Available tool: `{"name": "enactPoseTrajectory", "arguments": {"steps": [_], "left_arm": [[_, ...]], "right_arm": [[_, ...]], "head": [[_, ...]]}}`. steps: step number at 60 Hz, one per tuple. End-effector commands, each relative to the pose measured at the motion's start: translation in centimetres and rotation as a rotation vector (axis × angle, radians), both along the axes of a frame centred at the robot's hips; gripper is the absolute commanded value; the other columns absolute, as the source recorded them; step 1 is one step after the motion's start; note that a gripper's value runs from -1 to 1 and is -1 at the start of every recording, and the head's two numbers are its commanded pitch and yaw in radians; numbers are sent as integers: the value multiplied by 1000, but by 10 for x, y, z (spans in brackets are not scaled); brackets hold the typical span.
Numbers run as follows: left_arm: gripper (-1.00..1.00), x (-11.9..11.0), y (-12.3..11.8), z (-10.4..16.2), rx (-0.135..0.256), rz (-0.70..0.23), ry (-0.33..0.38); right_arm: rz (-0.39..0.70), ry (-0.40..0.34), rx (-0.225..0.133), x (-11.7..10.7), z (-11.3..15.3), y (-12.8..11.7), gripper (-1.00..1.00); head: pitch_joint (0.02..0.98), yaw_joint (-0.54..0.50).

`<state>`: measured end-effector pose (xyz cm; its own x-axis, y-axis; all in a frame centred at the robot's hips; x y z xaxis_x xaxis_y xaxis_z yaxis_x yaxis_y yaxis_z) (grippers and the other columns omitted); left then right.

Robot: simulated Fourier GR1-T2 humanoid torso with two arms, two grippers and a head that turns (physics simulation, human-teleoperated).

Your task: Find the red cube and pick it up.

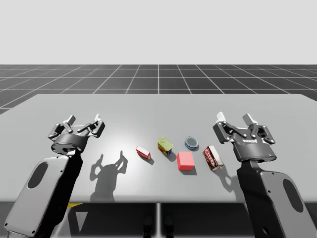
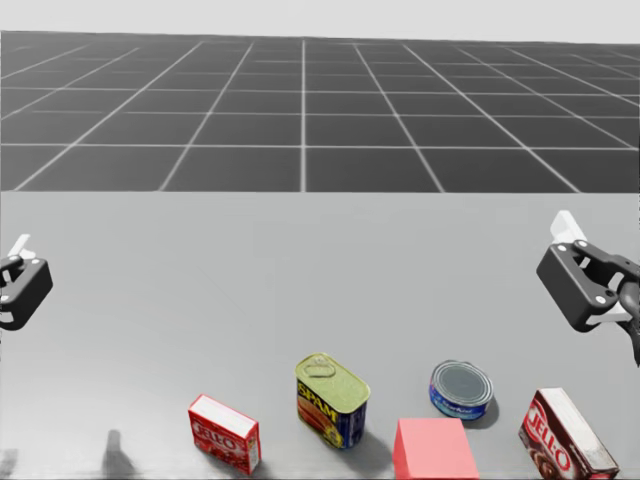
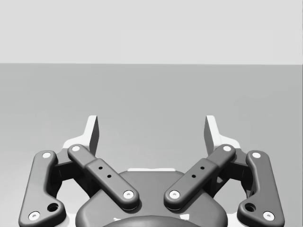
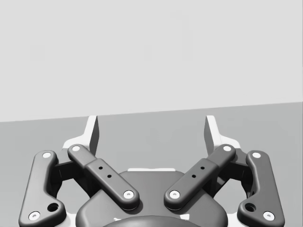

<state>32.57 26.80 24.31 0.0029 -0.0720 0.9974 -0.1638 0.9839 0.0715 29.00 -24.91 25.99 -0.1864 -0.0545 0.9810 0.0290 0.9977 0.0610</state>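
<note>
My left gripper [image 1: 85,119] and my right gripper [image 1: 234,118] are hovering either side of the cluster, each with fingers spread wide and gripping nothing (a ready pose, I judge, leaving either free to reach). The red cube [image 1: 185,160] is sitting on the table [image 1: 148,109] at about 5 o'clock from the yellow-topped can [image 1: 165,145] and 9 o'clock from the dark brown box [image 1: 213,157], nearer my right arm. It is showing plain, unprinted faces, seemingly paler pinkish red on top.
</note>
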Motion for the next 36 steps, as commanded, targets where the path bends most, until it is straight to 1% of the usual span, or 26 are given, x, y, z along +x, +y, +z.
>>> {"name": "enactPoseTrajectory", "arguments": {"steps": [1,7,8,18,23,30,33,36], "left_arm": [[-1000,0,-1,0,1,-4,0],[-1000,0,-1,0,1,-6,0],[-1000,0,-1,1,1,-7,-1],[-1000,0,-3,1,0,-13,-1],[-1000,-1,-4,1,0,-16,-2],[-1000,-1,-6,1,-2,-18,-1],[-1000,-1,-6,1,-2,-18,-1],[-1000,-1,-7,1,-5,-18,0]], "right_arm": [[-2,1,-7,0,0,0,-1000],[1,1,-10,0,0,0,-1000],[2,1,-10,0,0,0,-1000],[4,4,-11,0,0,0,-1000],[5,6,-12,0,0,1,-1000],[10,7,-9,0,0,1,-1000],[18,16,1,0,0,2,-1000],[31,40,25,-3,1,5,-1000]], "head": [[649,-52],[706,-76],[727,-89],[814,-147],[846,-179],[864,-205],[867,-208],[868,-208]]}}
